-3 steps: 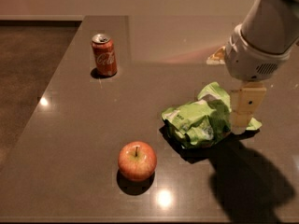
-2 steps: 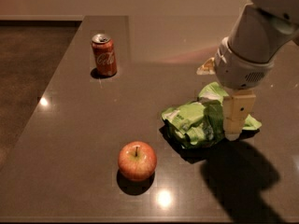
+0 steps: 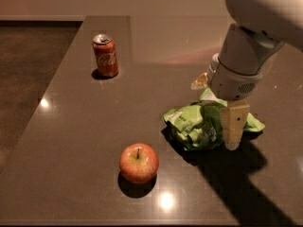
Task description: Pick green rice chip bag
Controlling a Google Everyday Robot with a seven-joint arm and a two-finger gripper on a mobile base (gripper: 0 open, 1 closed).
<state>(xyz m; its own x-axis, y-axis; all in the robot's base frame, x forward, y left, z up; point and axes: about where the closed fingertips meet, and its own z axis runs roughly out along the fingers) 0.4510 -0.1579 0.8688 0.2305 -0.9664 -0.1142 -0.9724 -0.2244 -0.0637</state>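
The green rice chip bag (image 3: 196, 126) lies crumpled on the dark, glossy table (image 3: 75, 141), right of centre and nearer the front edge than the back; its wrinkled lime surface shows pale patches and small print; the gripper (image 3: 233, 129) hangs straight down at the bag's right part, its tan lower end standing in front of the green plastic, with the tip low at the bag's near right edge; bag shows on both sides of it, most to the left and a small corner to the right; whether the tip touches the bag or the table cannot be told, but the gripper is spread open; the pale grey wrist and arm (image 3: 251, 46) rise from it to the upper right corner and hide the rear part of the bag; a dark shadow runs from under the bag toward the lower right; a red apple (image 3: 138, 162) stands stem up near the front edge, well apart from the bag on its lower left; a red soda can (image 3: 105, 56) stands upright far back on the left, well apart from both; small lamp glints shine on the table top.
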